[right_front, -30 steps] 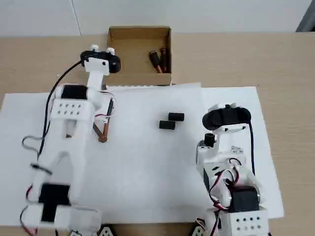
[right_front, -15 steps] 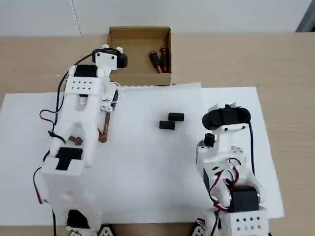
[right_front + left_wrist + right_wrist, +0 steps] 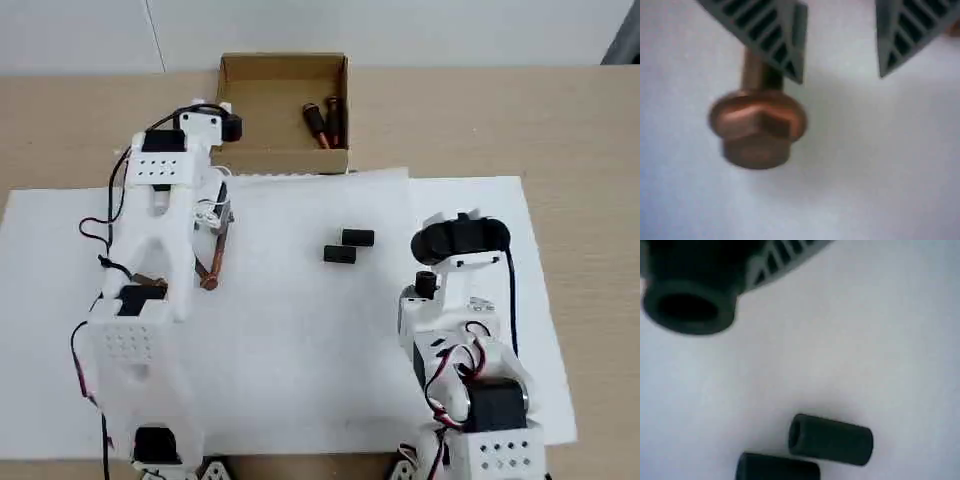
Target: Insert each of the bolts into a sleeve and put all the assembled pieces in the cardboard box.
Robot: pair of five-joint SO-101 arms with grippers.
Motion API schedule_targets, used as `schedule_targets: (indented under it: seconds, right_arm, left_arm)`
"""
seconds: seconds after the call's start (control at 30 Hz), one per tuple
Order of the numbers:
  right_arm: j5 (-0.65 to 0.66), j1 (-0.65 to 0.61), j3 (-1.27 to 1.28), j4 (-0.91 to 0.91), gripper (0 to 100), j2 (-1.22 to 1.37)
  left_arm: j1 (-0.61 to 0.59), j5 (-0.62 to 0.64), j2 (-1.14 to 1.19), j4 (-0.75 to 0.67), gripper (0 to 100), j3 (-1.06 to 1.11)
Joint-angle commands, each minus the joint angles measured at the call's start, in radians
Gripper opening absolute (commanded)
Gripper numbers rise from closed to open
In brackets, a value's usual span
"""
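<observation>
Left jaws apart over bolt (image 3: pixel 756 130); right jaws around sleeve (image 3: pixel 689 307), two sleeves (image 3: pixel 831 439) nearby.

We list a bolt (image 3: pixel 756 131) of copper-toned metal with a dull sheen, ribbed grey plastic fingers (image 3: pixel 775 30), a smooth matt black sleeve (image 3: pixel 689 307), a matt brown cardboard box (image 3: pixel 283 66), a matt white sheet (image 3: pixel 300 340), a wood-grain table (image 3: pixel 560 120), and smooth white plastic arms (image 3: pixel 160 250).
</observation>
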Motion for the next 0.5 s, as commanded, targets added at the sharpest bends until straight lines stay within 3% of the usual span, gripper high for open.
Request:
schedule_targets:
  seconds: [0.0, 0.47]
  right_arm:
    - [-0.009, 0.002, -0.005, -0.025, 0.3, -0.012]
    - [-0.009, 0.002, -0.003, -0.027, 0.3, -0.01]
  left_arm:
    - [0.005, -0.009, -0.015, 0.006, 10, -0.041]
    - [0.058, -0.009, -0.074, 0.097, 10, -0.148]
